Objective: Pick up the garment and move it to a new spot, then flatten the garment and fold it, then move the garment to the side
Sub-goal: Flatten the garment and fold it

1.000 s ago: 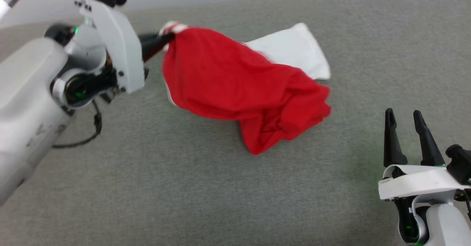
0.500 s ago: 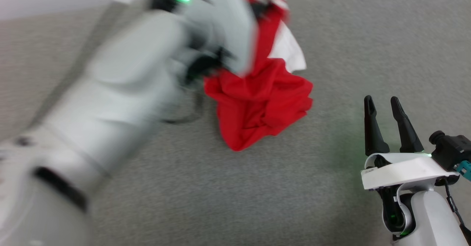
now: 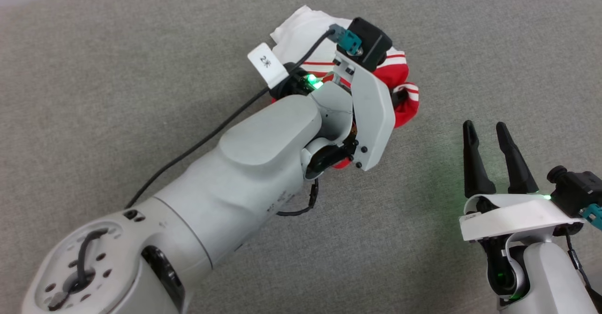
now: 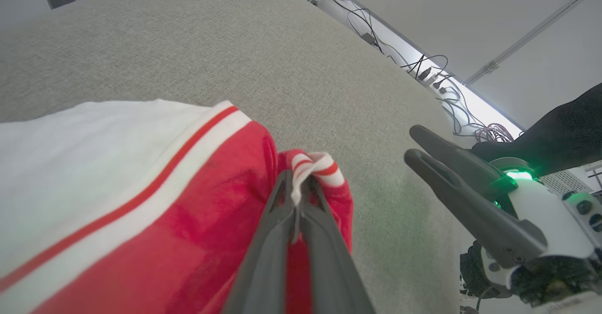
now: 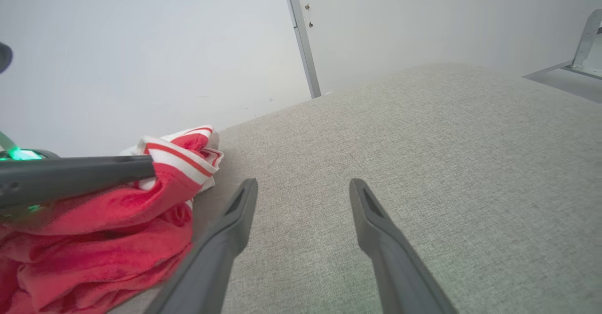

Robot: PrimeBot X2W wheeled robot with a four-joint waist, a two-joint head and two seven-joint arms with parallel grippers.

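Left gripper (image 4: 297,189) pinched tight on striped trim of garment (image 4: 155,220) — shirt bunched on grey surface (image 3: 117,69) beneath left wrist. Right gripper (image 3: 484,127) spread wide, empty — near garment, apart.

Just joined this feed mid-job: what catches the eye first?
The red-and-white garment lies bunched on the grey surface at centre, its striped trim pinched in the shut left hand. The pale left arm crosses the head view above it. The right hand stands open at lower right, clear of the cloth.
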